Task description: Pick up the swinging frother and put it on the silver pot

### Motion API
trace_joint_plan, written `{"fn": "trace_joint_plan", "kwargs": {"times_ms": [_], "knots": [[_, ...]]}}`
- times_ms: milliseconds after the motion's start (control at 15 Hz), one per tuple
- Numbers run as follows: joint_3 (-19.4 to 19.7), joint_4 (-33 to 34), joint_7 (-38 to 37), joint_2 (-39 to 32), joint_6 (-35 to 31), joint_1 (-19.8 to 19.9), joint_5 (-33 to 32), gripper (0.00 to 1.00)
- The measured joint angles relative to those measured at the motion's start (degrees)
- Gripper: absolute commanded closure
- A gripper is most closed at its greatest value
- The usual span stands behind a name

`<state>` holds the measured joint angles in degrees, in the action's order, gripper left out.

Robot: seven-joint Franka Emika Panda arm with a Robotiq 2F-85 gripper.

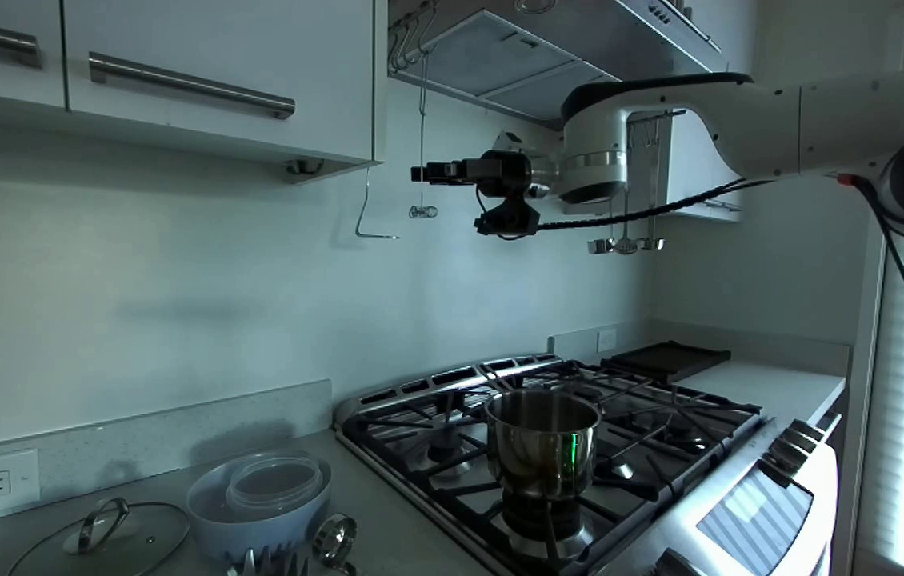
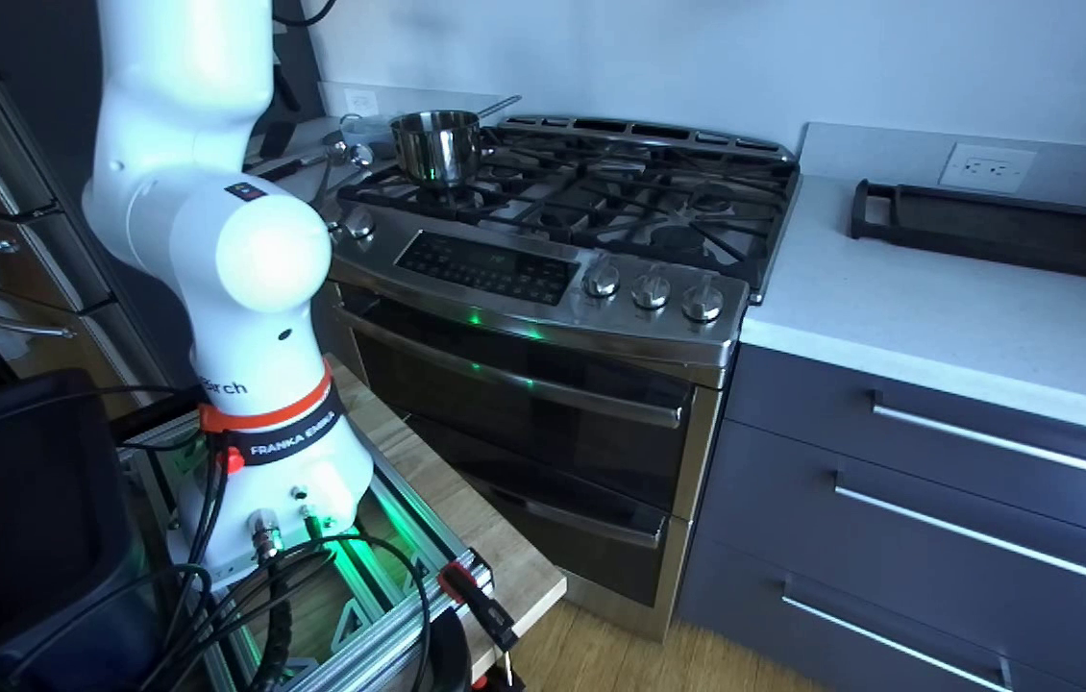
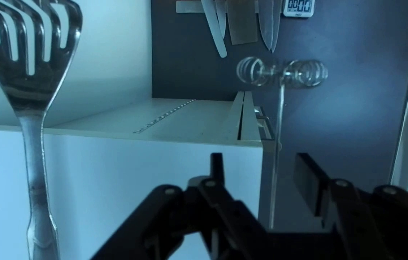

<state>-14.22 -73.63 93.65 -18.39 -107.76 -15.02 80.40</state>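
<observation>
Your black two-fingered gripper (image 3: pixel 260 164) is partly open, the thin silver wire frother (image 3: pixel 279 115) between its fingers (image 3: pixel 308 184): a straight rod ending below in paired shiny coils, hanging, in an exterior view, above and left of the silver cylindrical metal pot (image 1: pixel 544 448).

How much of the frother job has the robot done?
Already done: the gripper looks lined up, the frother showing between its jaws. In hand: the grip, not yet closed; the frother hangs under the hood. Left: unhooking it and putting it on the silver pot on the stove.
</observation>
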Motion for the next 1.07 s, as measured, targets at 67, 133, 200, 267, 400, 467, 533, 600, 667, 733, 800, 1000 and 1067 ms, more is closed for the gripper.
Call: {"fn": "trace_joint_plan", "kwargs": {"times_ms": [67,133,200,267,400,467,533,600,667,733,800,1000,1067], "knots": [[0.0,0.2,0.0,-0.2,0.2,0.0,0.0,0.07],[0.0,0.3,0.0,-0.3,0.3,0.0,0.0,0.0],[0.0,0.4,0.0,-0.4,0.3,0.0,0.0,0.12],[0.0,0.5,0.0,-0.5,0.4,0.0,0.0,0.37],[-0.1,1.2,-0.2,-1.0,0.4,0.0,0.1,0.39],[-0.3,1.6,-0.4,-1.3,0.4,0.0,0.2,0.48],[-0.5,1.9,-0.5,-1.5,0.4,-0.1,0.4,0.56],[-0.7,2.2,-0.7,-1.7,0.4,-0.1,0.7,0.65],[-0.8,2.5,-0.9,-1.9,0.4,-0.2,0.9,0.72],[-1.0,2.7,-1.0,-2.1,0.4,-0.2,1.2,0.79],[-1.1,2.9,-1.0,-2.2,0.4,-0.3,1.4,0.88],[-1.6,3.2,-1.3,-2.6,0.4,-0.3,1.7,1.0],[-1.7,3.2,-1.3,-2.7,0.4,-0.3,1.7,1.0]]}}
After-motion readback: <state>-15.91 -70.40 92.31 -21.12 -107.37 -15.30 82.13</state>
